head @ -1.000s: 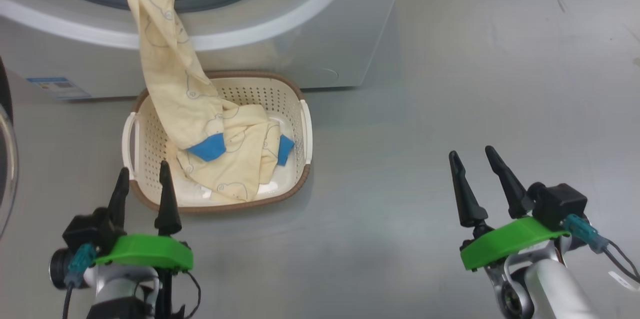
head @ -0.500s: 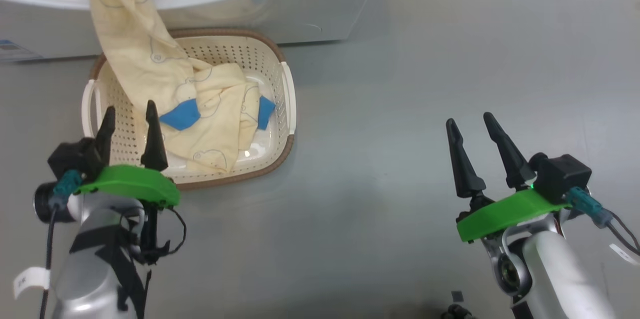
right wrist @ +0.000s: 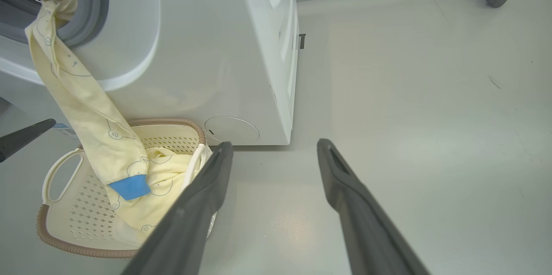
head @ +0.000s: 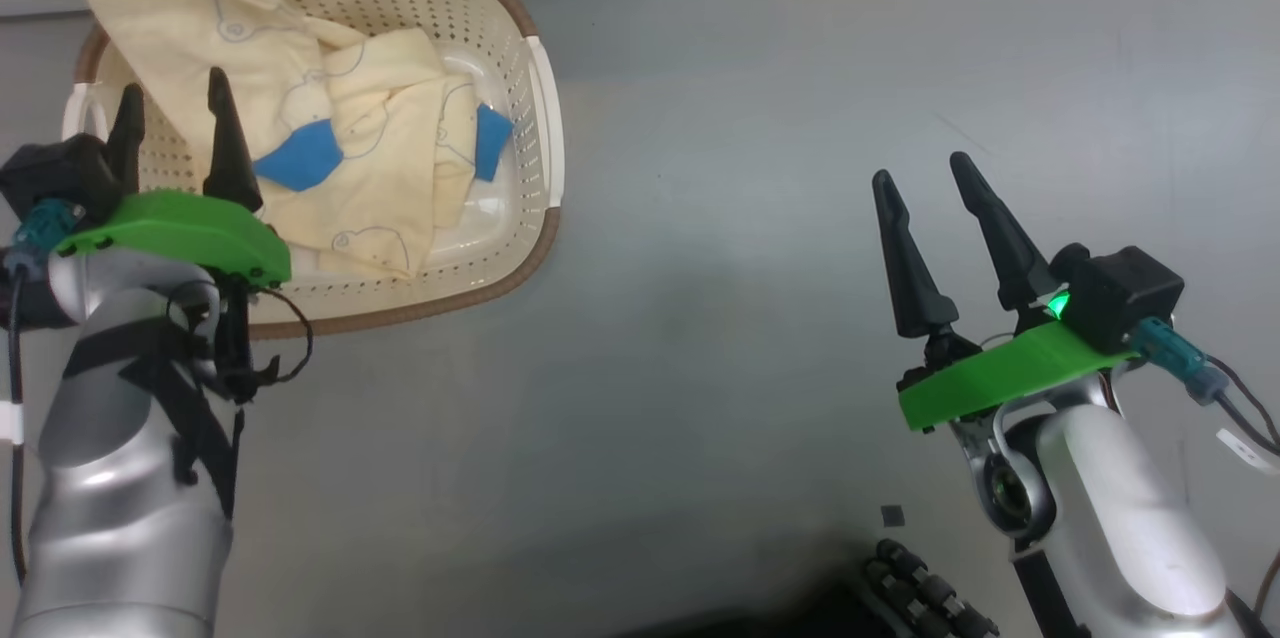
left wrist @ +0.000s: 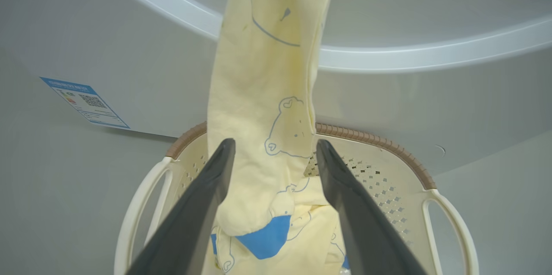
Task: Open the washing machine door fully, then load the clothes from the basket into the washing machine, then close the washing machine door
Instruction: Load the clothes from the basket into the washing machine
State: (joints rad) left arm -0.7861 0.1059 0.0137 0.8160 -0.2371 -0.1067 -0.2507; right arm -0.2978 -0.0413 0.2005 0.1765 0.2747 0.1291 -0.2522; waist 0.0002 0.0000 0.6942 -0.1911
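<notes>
Camera's pitched down since the earlier frame, so the whole scene slid toward 12 o'clock. Separately, our left gripper (head: 174, 88) went from the near rim of the basket (head: 545, 148) to over its inside.

Left jaws are spread wide with nothing clamped. In the left wrist view the hanging strip of the clothes (head: 380, 118) drops from 12 o'clock and runs between the two fingers. We can't tell whether it touches them.

That strip comes out of the drum opening over the grey seal (right wrist: 92, 12), at 10 o'clock in the right wrist view. It runs down the front of the washing machine (right wrist: 224, 51). The rest is heaped in the basket, blue trim patch (head: 297, 158) on top.

Right gripper (head: 921, 168) is at 4 o'clock in the head view. Its jaws are spread and empty over bare floor (head: 750, 268), well apart from the basket.

We judge the step as loading, partly done: one end in the drum, the bulk in the basket.

Next we need to:
- drop the left fingers a bit further so they straddle the cloth low down, near the heap
- close on it
- lift toward 12 o'clock and push past the seal

One risk: grabbing a single layer would leave a tail trailing back out.
</notes>
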